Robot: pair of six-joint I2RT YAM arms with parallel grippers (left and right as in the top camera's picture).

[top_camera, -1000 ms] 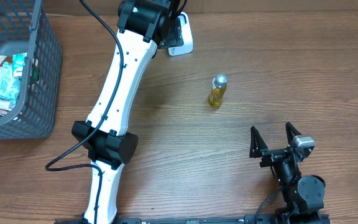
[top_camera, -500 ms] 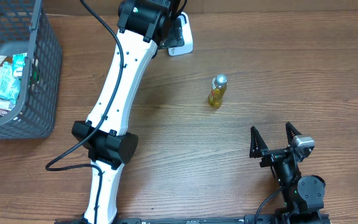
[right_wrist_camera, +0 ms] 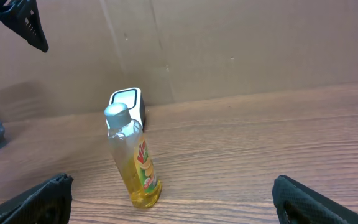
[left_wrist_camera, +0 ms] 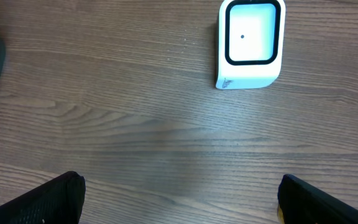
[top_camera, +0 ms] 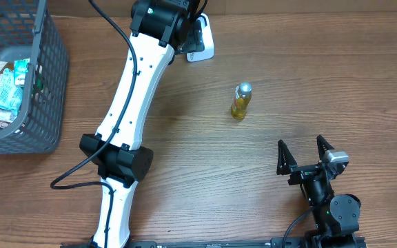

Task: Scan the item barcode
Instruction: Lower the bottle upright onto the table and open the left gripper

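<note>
The item is a small bottle [top_camera: 240,101] of yellow liquid with a silver cap and a green-red label, standing upright mid-table. In the right wrist view the bottle [right_wrist_camera: 133,160] stands ahead and left of centre, its barcode not visible. The white scanner [top_camera: 200,41] with a black-framed window stands at the table's far edge. My left gripper [left_wrist_camera: 180,205] hovers open just in front of the scanner [left_wrist_camera: 249,41], holding nothing. Well short of the bottle, near the front edge, my right gripper [top_camera: 304,153] is open and empty.
A dark mesh basket [top_camera: 47,83] with several packets sits at the far left. My left arm [top_camera: 136,89] stretches from the front edge to the scanner. A brown wall [right_wrist_camera: 241,43] rises behind the table. Bare wood lies between the bottle and my right gripper.
</note>
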